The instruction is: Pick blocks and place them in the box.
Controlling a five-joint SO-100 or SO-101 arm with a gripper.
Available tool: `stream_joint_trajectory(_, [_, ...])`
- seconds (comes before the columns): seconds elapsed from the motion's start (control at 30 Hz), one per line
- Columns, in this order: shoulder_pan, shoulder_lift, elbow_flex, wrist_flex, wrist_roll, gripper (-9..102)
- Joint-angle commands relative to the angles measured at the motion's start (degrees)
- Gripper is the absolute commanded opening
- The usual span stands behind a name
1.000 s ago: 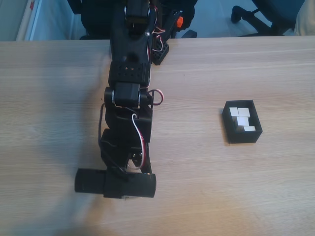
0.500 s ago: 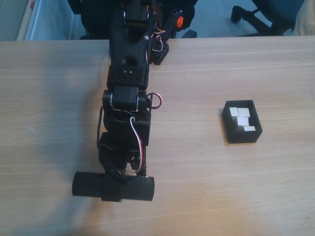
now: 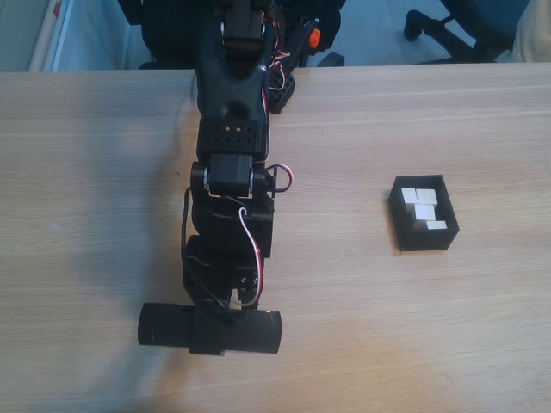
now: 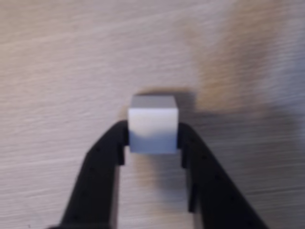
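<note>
In the wrist view a white block (image 4: 153, 119) sits between the two black fingers of my gripper (image 4: 152, 137), which is shut on its left and right sides over the wooden table. The fixed view shows my black arm (image 3: 231, 215) stretched from the far edge toward the near side of the table, its wrist end covering the gripper and the held block. The black box (image 3: 426, 239) stands well to the right of the arm, with several white blocks (image 3: 420, 206) inside it.
The light wooden table (image 3: 387, 344) spreads out on all sides of the arm. The arm's base (image 3: 280, 86) is fixed at the far table edge. An office chair's base (image 3: 448, 26) stands beyond that edge at the upper right.
The arm's wrist end has shifted slightly to the right in the fixed view. The box and the blocks in it have not moved.
</note>
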Motion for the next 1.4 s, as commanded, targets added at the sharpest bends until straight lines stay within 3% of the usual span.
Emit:
stream_joint_trajectory(0.0, [-0.5, 2.5, -0.1, -2.2, 1.1, 0])
stream_joint_trajectory(0.33, [-6.8, 25.2, 19.8, -3.4, 5.8, 0])
stream_joint_trajectory(0.73, [-29.4, 52.3, 35.3, 6.7, 16.3, 0])
stream_joint_trajectory(1.07, [-45.3, 53.8, 34.2, 7.2, 20.4, 0])
stream_joint_trajectory(1.37, [-48.7, 47.7, 30.8, 6.3, 22.8, 0])
